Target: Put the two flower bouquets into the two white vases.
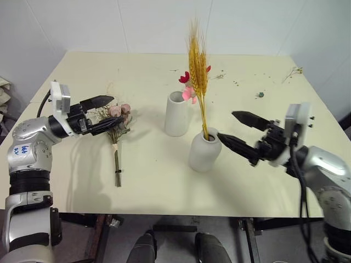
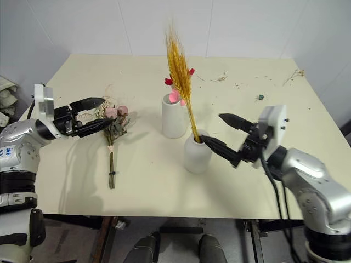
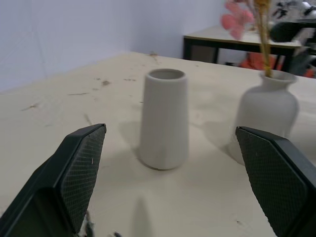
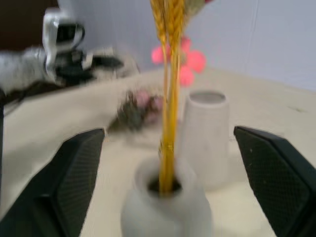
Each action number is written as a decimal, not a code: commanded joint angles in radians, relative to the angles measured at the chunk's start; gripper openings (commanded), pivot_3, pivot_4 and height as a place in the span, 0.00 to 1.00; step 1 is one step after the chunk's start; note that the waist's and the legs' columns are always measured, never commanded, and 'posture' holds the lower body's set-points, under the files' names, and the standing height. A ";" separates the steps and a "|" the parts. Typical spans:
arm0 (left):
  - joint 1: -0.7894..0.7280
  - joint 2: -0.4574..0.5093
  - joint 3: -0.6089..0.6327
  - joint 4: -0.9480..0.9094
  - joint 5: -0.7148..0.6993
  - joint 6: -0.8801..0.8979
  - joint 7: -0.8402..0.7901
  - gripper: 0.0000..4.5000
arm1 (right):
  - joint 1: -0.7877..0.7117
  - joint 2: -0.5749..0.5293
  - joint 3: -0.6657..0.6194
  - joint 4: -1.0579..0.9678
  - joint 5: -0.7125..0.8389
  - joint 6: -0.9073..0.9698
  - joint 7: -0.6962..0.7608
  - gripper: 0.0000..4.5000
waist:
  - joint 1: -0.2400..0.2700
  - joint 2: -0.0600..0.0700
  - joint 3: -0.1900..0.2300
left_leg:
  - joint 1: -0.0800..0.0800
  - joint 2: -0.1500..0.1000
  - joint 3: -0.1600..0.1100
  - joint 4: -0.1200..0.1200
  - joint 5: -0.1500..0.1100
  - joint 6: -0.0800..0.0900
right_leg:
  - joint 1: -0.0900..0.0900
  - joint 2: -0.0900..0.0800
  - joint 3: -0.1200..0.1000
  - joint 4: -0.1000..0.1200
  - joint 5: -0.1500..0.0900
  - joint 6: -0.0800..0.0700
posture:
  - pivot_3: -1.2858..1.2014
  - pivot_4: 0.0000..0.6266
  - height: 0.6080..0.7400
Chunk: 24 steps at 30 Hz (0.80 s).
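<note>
The wheat bouquet [image 1: 197, 66] stands in the squat vase [image 1: 204, 153], beside the empty tall vase [image 1: 176, 114]. The right gripper [image 1: 235, 131] hangs spread beside it, holding nothing. The rose bouquet [image 1: 117, 131] lies on the table [image 1: 164, 186] (stems toward the robot), the left gripper [image 1: 107, 113] spread over its blooms.

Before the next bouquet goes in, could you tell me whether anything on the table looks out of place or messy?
Small dried plant bits are scattered over the far side of the table, likely shed from the flowers. The wheat bouquet stands in the squat vase, leaning slightly. The rose bouquet lies flat; the tall vase is empty.
</note>
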<state>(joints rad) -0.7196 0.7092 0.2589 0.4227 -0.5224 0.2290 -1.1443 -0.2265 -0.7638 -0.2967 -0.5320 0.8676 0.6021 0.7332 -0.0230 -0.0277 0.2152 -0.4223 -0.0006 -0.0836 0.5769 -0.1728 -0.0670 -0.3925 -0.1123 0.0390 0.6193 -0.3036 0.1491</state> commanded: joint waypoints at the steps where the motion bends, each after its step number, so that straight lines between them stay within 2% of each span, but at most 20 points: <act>1: 0.013 -0.020 0.048 -0.079 0.014 0.054 0.189 1.00 | 0.031 -0.089 -0.094 -0.026 0.026 0.015 0.078 0.99 | -0.002 0.000 0.000 | 0.000 0.000 0.000 0.000 0.000 0.000 | 0.000 0.000 0.000 0.000 0.000 0.000 | 0.52 0.24 1.00; 3: 0.044 -0.042 0.050 -0.147 0.054 0.122 0.355 1.00 | 0.042 -0.123 -0.134 0.000 0.024 0.015 0.099 0.99 | -0.007 0.000 0.000 | 0.000 0.000 0.000 0.001 0.000 0.000 | 0.000 0.000 0.001 0.000 0.000 0.001 | 0.52 0.24 1.00; 6: 0.095 -0.053 0.034 -0.253 0.089 0.216 0.492 1.00 | 0.054 -0.147 -0.169 0.024 0.024 0.013 0.116 0.99 | -0.006 -0.001 0.000 | 0.001 0.000 0.001 0.001 0.000 0.000 | 0.000 0.000 0.001 0.000 0.001 0.001 | 0.52 0.24 1.00; 11: 0.189 -0.065 0.017 -0.546 0.109 0.621 0.765 1.00 | 0.071 -0.174 -0.220 0.054 0.044 0.039 0.137 0.99 | -0.001 -0.002 0.001 | 0.000 -0.001 0.001 0.002 0.000 0.000 | 0.000 0.000 0.001 0.000 0.001 0.002 | 0.52 0.24 1.00; 19: 0.314 -0.220 0.123 -0.874 0.048 0.901 0.976 1.00 | 0.038 -0.257 -0.228 0.205 0.020 0.061 0.230 0.99 | 0.005 -0.002 0.001 | 0.000 -0.001 0.001 0.004 0.000 0.000 | 0.001 0.000 0.002 -0.002 0.001 0.001 | 0.52 0.24 1.00; 24: 0.338 -0.303 0.150 -0.951 0.061 1.062 1.071 1.00 | -0.041 -0.284 -0.169 0.288 -0.012 0.060 0.273 0.99 | 0.004 -0.003 0.001 | 0.000 -0.001 0.003 0.007 0.000 0.000 | 0.002 0.000 0.004 -0.002 -0.003 -0.006 | 0.52 0.24 1.00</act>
<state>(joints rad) -0.3818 0.4083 0.3852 -0.4846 -0.4673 1.2567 -0.1030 -0.2499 -1.0256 -0.4700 -0.2460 0.8599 0.6672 0.9830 -0.0191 -0.0304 0.2162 -0.4225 -0.0013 -0.0805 0.5848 -0.1732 -0.0673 -0.3908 -0.1119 0.0430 0.6172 -0.3070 0.1423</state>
